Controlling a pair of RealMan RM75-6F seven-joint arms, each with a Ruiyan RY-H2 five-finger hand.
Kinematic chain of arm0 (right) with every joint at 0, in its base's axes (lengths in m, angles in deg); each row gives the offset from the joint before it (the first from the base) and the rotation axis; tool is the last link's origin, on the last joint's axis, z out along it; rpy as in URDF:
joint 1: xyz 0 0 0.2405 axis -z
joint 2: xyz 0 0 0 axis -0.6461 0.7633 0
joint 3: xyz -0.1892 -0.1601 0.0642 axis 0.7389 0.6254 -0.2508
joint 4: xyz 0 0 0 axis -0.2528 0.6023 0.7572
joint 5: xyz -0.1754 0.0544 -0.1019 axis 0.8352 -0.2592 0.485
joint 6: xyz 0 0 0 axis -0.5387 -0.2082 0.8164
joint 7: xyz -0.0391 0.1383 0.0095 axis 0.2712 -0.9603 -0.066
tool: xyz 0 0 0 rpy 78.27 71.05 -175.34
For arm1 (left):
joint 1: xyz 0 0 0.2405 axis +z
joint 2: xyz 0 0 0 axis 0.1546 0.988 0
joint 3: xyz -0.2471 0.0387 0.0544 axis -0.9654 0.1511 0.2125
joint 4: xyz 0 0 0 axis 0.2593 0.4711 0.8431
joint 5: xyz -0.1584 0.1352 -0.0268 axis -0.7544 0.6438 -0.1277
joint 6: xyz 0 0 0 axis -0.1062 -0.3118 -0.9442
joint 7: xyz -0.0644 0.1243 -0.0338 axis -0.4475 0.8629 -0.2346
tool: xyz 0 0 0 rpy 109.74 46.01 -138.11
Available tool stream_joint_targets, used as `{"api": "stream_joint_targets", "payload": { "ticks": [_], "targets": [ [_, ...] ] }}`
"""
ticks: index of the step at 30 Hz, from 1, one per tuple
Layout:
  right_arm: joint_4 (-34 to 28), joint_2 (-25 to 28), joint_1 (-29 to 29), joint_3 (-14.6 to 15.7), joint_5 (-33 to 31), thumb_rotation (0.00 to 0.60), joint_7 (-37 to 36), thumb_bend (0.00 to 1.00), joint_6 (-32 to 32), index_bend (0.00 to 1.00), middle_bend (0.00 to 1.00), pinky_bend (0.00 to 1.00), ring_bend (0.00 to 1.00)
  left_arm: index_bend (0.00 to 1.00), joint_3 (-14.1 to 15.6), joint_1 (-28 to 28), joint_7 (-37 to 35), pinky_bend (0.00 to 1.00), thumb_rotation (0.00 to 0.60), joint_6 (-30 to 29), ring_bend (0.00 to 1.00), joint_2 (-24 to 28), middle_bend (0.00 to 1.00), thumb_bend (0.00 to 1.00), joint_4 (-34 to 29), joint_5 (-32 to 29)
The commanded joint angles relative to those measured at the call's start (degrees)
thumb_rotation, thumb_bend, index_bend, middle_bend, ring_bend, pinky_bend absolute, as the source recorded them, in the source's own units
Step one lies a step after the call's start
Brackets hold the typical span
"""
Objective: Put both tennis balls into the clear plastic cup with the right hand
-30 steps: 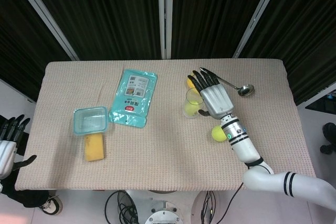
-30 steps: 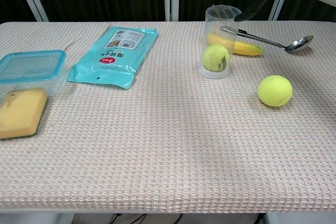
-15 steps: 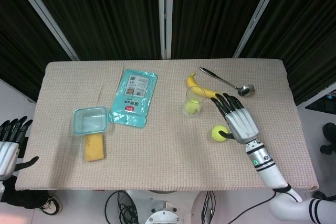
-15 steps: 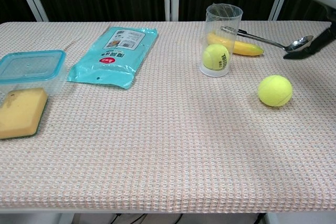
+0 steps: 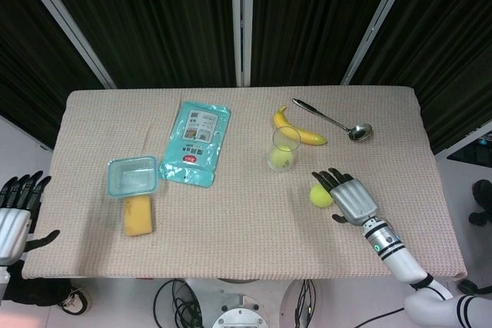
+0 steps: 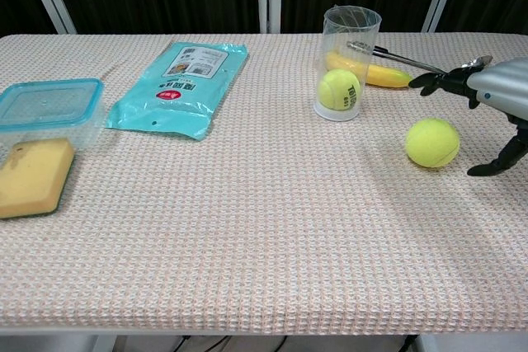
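Your right hand [image 5: 350, 198] sits low over the table [image 5: 238, 247], fingers spread apart and holding nothing; the thumb points down toward the cloth in the chest view.

- Loose tennis ball [image 6: 432, 142]: on the cloth just beside your right hand's fingertips [image 5: 326, 179], on its inner side. Whether they touch it cannot be told.
- Clear plastic cup [image 6: 346, 64]: upright, beyond the fingertips and further toward the table's middle, apart from the hand.
- Second tennis ball [image 6: 340, 90]: already inside the cup, at its bottom.
- Banana [image 5: 297, 129]: lying behind the cup, past your fingertips.
- Ladle [image 5: 332, 120]: beyond the hand, near the far edge, its handle lying behind the banana.
- Teal pouch [image 5: 195, 143]: flat on the cloth, well apart from the hand, past the cup.
- Lidded container [image 5: 132, 176] and yellow sponge [image 5: 138, 215]: furthest from your right hand, sponge just beside the container.

Your left hand [image 5: 15, 215] hangs off the table's left side, fingers apart, holding nothing.
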Motion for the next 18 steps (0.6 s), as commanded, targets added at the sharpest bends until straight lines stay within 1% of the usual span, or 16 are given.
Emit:
{"api": "stream_joint_targets", "payload": {
  "ticks": [1,3,6,8,11,14,18],
  "targets": [
    [0.28,-0.6,-0.96,-0.39,-2.08,0.6,2.24,0.05,-2.23,0.03,0.15,0.32,0.1,0.03,-0.01,0.21,-0.53,0.0,0.6,-0.21,0.0,0.07,0.0,0.0,0.25,-0.13],
    [0.77,-1.18,-1.21,-0.48,-2.92,0.6,3.36,0.05,-3.02,0.06,0.17,0.32,0.11,0.03,0.02,0.33,-1.04,0.0,0.6,-0.03,0.0,0.1,0.0,0.0,0.35,-0.52],
    [1.63,-2.24,-1.46,-0.68,-4.23,0.6,5.27,0.07,-3.73,0.13,0.23,0.34,0.14,0.03,0.07,0.61,-1.52,0.0,0.6,-0.15,0.0,0.11,0.0,0.0,0.75,-0.81],
    [2.21,-3.0,-1.36,-0.88,-4.63,0.6,6.48,0.08,-3.26,0.22,0.28,0.4,0.21,0.03,0.09,0.83,-1.86,0.0,0.6,-0.36,0.0,0.15,0.0,0.0,1.02,-0.92],
    [2.83,-3.84,-1.1,-1.2,-4.98,0.6,7.59,0.14,-2.4,0.37,0.4,0.53,0.35,0.03,0.35,0.92,-2.97,0.0,0.6,-0.13,0.0,0.46,0.0,0.0,1.09,-0.82],
    [2.76,-3.94,-1.01,-1.3,-5.06,0.6,8.14,0.18,-2.14,0.52,0.48,0.64,0.45,0.03,0.61,0.83,-4.45,0.0,0.6,0.45,0.0,0.85,0.0,0.0,0.97,-0.75],
    [1.75,-3.15,-0.52,-1.79,-3.08,0.6,6.28,0.22,-0.05,0.62,0.57,0.71,0.52,0.03,0.63,0.9,-4.64,0.0,0.6,0.31,0.0,0.89,0.0,0.0,1.07,-0.59]
  ]
}}
